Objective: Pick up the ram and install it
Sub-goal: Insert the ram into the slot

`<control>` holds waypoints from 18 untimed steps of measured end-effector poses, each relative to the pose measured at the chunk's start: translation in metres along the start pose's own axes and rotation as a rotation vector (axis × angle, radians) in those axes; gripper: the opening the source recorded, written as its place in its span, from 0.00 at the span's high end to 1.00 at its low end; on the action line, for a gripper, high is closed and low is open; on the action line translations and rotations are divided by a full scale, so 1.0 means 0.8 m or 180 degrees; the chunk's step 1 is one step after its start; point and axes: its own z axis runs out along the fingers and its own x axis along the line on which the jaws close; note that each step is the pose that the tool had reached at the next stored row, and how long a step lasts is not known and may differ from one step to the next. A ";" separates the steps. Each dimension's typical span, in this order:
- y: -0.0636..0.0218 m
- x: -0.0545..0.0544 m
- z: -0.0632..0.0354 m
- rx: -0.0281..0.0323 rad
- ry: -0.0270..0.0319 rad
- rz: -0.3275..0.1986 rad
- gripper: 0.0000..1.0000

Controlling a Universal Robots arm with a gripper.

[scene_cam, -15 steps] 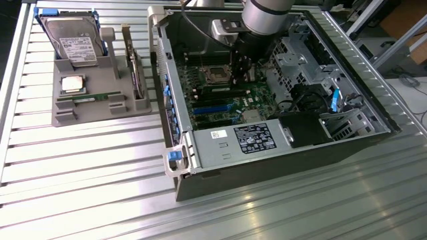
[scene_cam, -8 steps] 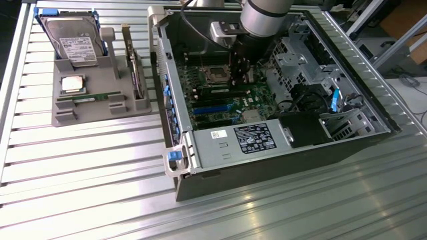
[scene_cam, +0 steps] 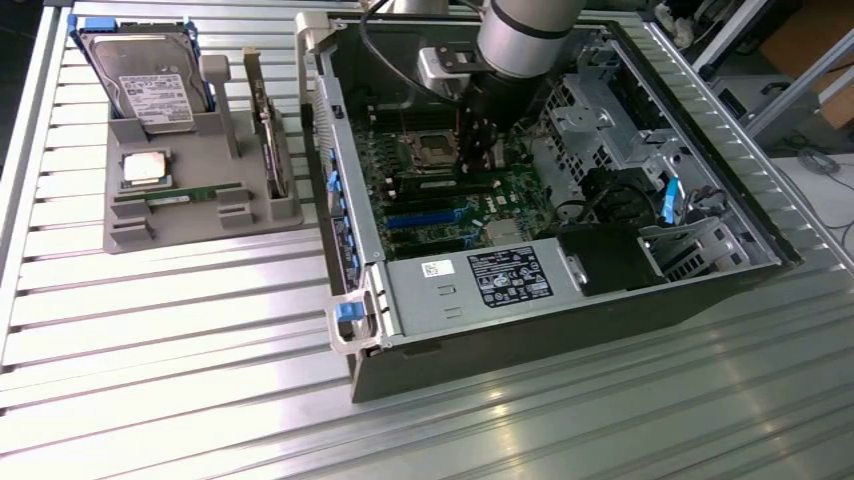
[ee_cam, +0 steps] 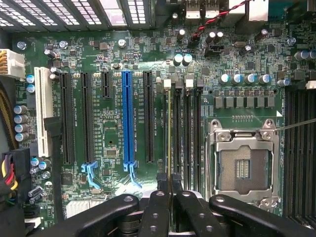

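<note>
Ribbed metal tabltop (scene_cam: 160, 330) carries an open computer case (scene_cam: 534, 300) and a grey parts holder (scene_cam: 187, 215). Inside the case, the fingers (ee_cam: 163, 190) pinch the ram (ee_cam: 169, 133) edge-on, standing in a memory slot (ee_cam: 176, 128) beside the processor socket (ee_cam: 242, 165). Installing looks underway; seating it likely needs a straight, even press.

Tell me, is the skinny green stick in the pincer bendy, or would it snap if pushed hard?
Probably stiff: the ram runs out from the pincer as one straight thin edge, with no sag. Likely light, since a narrow pinch carries it. It may be fragile if pushed crooked, because it is very thin and lies along a narrow memory slot.
</note>
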 end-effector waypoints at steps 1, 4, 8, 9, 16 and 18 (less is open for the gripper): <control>0.000 -0.001 0.000 0.0000 0.0000 0.0000 0.88; 0.002 -0.002 0.000 0.0000 0.0000 -0.0001 0.88; 0.003 -0.002 0.002 0.0000 0.0001 -0.0001 0.88; 0.002 -0.002 0.002 0.0000 0.0001 -0.0001 0.88; 0.003 -0.002 0.002 0.0006 0.0000 -0.0063 0.88; 0.003 -0.001 0.002 0.0006 0.0000 -0.0063 0.88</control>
